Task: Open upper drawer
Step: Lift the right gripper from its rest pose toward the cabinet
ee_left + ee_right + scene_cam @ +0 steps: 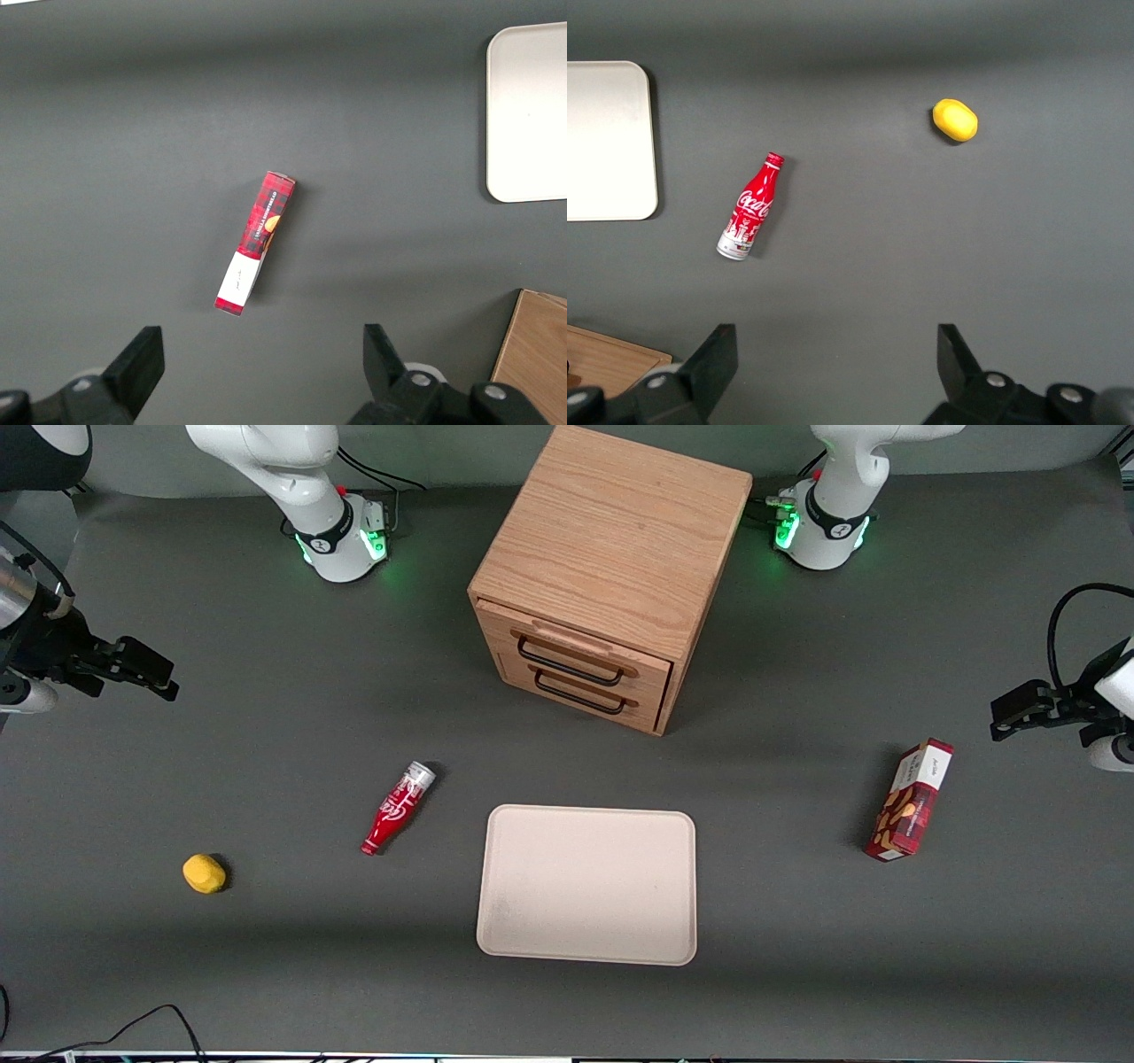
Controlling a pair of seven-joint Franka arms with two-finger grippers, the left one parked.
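Note:
The oak cabinet (pixel 611 558) stands at the back middle of the table. Its upper drawer (pixel 574 655) is shut flush, with a black wire handle (pixel 570 662) on its front; the matching lower drawer (pixel 580 695) sits beneath it. A corner of the cabinet shows in the right wrist view (pixel 607 367). My right gripper (pixel 146 673) hangs open and empty high over the working arm's end of the table, well away from the cabinet. In the right wrist view its fingers (pixel 713 359) stand wide apart over bare mat, the gripper (pixel 837 354) holding nothing.
A red cola bottle (pixel 397 808) lies in front of the cabinet, toward the working arm's end. A yellow lemon-like object (pixel 204 872) lies farther that way. A beige tray (pixel 586 884) sits nearer the camera than the cabinet. A red snack box (pixel 911 802) lies toward the parked arm's end.

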